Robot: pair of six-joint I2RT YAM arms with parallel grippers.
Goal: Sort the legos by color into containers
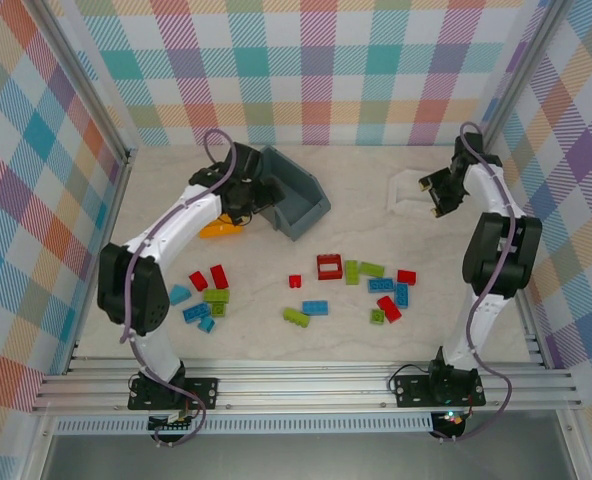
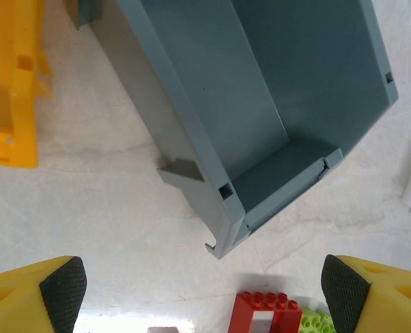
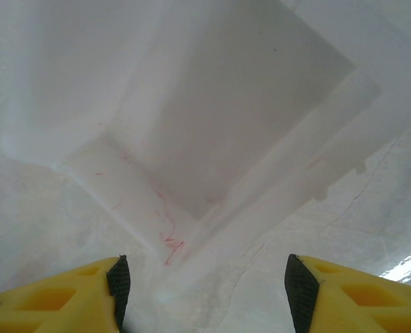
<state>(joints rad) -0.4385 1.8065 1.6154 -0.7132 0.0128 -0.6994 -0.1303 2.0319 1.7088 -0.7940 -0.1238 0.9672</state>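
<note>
Red, blue and lime legos lie scattered along the table's front half, among them a hollow red brick [image 1: 329, 266], a lime one [image 1: 372, 269] and a blue one [image 1: 314, 307]. The grey-blue container [image 1: 302, 221] stands at the back left, and my left gripper [image 1: 244, 195] hovers at its left side, open and empty. The left arm partly covers the orange-yellow container [image 1: 219, 230]. In the left wrist view the grey-blue container [image 2: 212, 90] fills the top, with a red brick [image 2: 261, 312] below it. My right gripper [image 1: 439, 190], open with nothing held, hangs over the white container [image 3: 212, 104].
Checked walls close in the back and both sides. A metal rail [image 1: 306, 385] runs along the near edge by the arm bases. Bare tabletop lies between the grey-blue and white containers.
</note>
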